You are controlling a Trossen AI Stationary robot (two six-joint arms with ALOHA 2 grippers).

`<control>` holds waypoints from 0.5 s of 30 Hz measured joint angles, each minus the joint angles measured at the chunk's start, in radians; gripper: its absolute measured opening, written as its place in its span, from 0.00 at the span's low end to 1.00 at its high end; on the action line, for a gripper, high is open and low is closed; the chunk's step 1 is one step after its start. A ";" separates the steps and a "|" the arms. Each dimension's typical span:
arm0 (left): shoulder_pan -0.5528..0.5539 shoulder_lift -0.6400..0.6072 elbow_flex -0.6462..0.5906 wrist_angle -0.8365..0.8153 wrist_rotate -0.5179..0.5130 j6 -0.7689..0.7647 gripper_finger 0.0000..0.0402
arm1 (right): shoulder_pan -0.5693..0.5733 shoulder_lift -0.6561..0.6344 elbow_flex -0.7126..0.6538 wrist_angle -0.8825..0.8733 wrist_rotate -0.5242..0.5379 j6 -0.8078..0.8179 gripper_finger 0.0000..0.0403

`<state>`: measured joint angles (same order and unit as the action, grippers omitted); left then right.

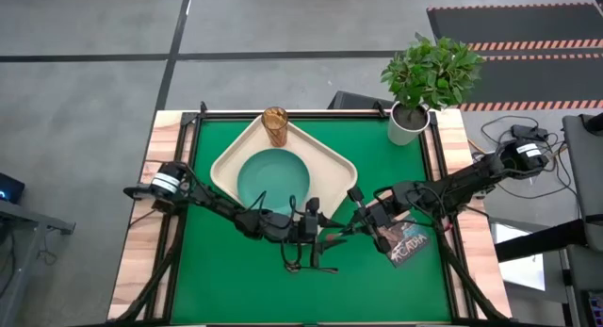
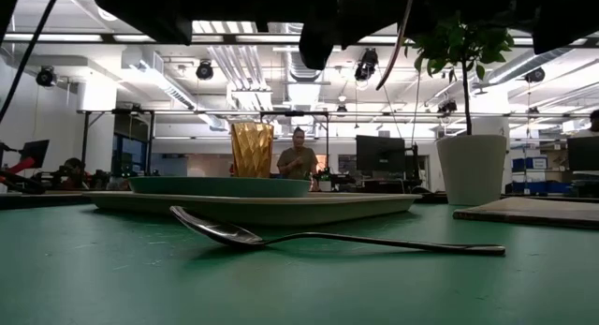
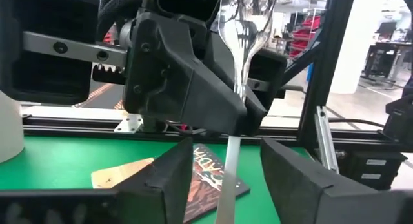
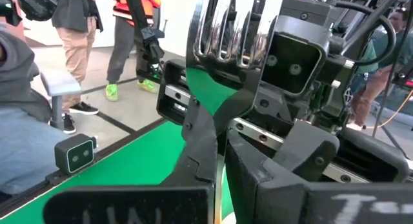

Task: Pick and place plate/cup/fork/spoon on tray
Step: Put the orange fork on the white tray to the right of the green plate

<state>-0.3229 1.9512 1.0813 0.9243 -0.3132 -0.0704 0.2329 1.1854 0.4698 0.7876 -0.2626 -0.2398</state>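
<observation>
**Two robot arms meet over a green bench with a fork between them**

Seen from above, two dark arms reach in from either side and meet just in front of a cream tray (image 1: pixel 226 164), above the green bench (image 1: pixel 226 280).

The right hand (image 4: pixel 221 153) has its fingers together, clamped on the fork (image 3: pixel 244 30), which is held up off the bench with its silver tines pointing upward. The left hand (image 3: pixel 227 156) faces it at close range. Its two fingers stand apart, with the fork's thin stem running down between them. I cannot tell whether either finger touches the stem.

The tray sits at an angle on the far half of the bench. A round teal plate (image 1: pixel 273 176) lies flat in it. An amber ribbed cup (image 1: pixel 275 126) stands upright at the tray's far corner, just beside the plate.

The silver spoon (image 2: pixel 281 238) lies on the bench in front of the tray, below where the hands meet.

A picture-covered book (image 1: pixel 407 244) lies on the bench under the right arm. A leafy plant in a white pot (image 1: pixel 407 125) stands at the far right corner.
</observation>
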 joint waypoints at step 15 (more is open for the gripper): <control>-0.001 -0.002 0.000 -0.031 -0.010 -0.001 0.02 | -0.001 0.000 0.000 -0.012 0.005 0.044 0.12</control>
<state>-0.3237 1.9495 1.0809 0.8935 -0.3234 -0.0716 0.2317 1.1854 0.4698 0.7757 -0.2581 -0.1955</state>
